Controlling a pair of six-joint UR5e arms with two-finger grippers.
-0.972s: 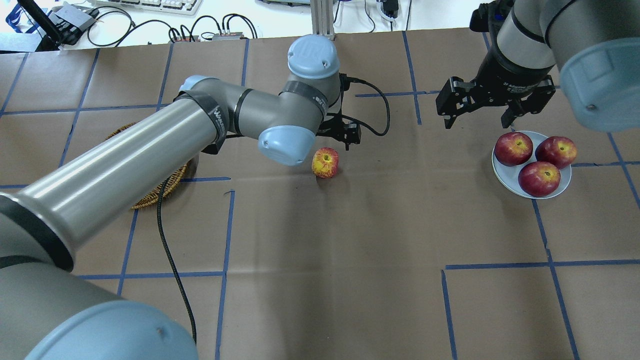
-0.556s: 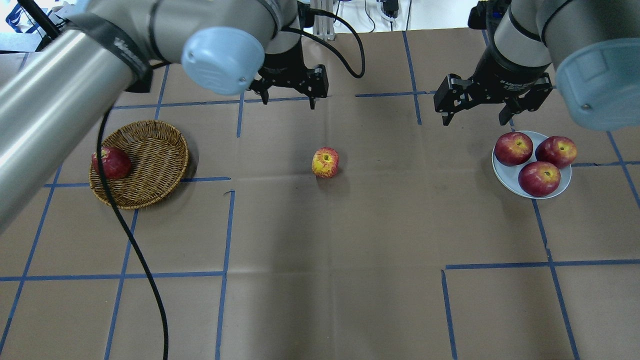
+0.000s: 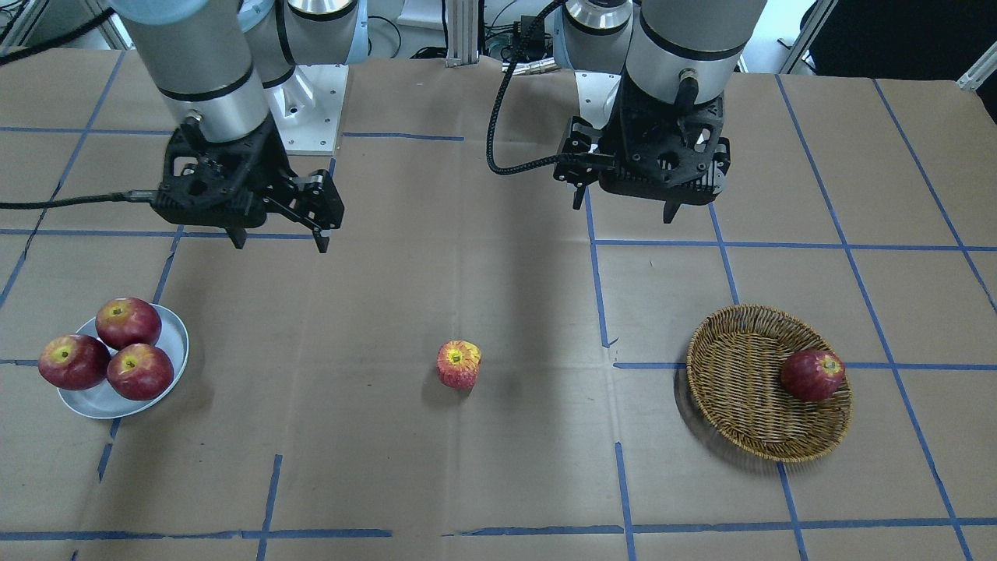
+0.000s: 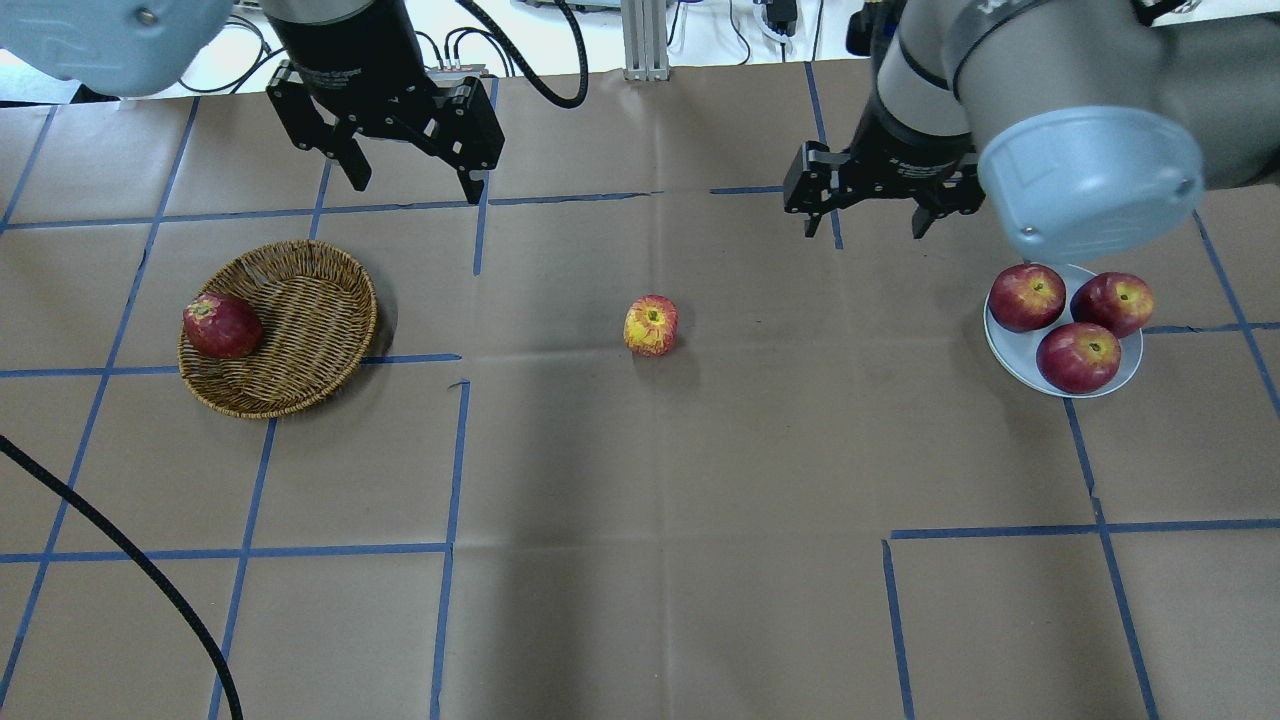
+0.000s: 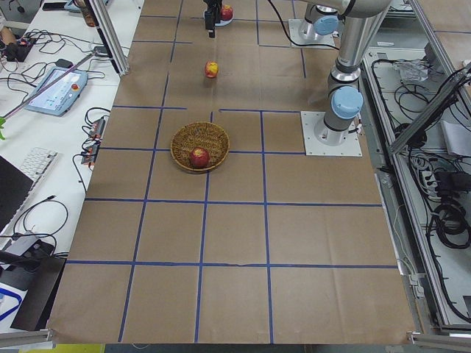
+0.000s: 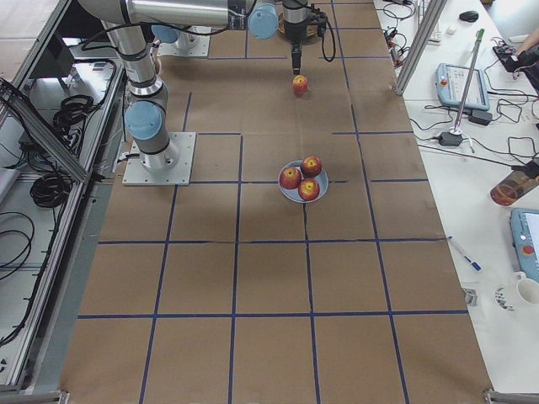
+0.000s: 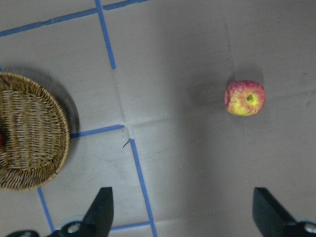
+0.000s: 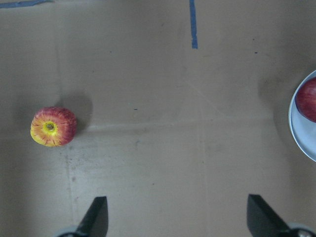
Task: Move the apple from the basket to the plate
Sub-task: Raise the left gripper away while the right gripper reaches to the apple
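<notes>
The pinkish-red streaked apple [image 4: 650, 325] with a yellow stem hollow lies alone on the brown paper at mid-table, between basket and plate; it also shows in the front view [image 3: 458, 363] and both wrist views [image 7: 245, 98] [image 8: 53, 126]. The wicker basket [image 4: 310, 300] is at the left and holds one darker red apple [image 4: 222, 325]. The pale plate [image 4: 1003, 352] at the right holds three dark red apples. My left gripper [image 4: 415, 188] is open and empty, raised beyond the basket. My right gripper [image 4: 864, 230] is open and empty, raised between the apple and the plate.
Blue tape lines grid the paper-covered table. A black cable [image 4: 130, 560] crosses the near left corner. Keyboards, cables and an aluminium post [image 4: 645, 40] lie past the far edge. The arm bases [image 3: 311, 101] stand at the robot's side.
My left arm has pulled away from beside the streaked apple to the far left, uncovering the basket. My right gripper has shifted left, away from the plate. The apple has not moved.
</notes>
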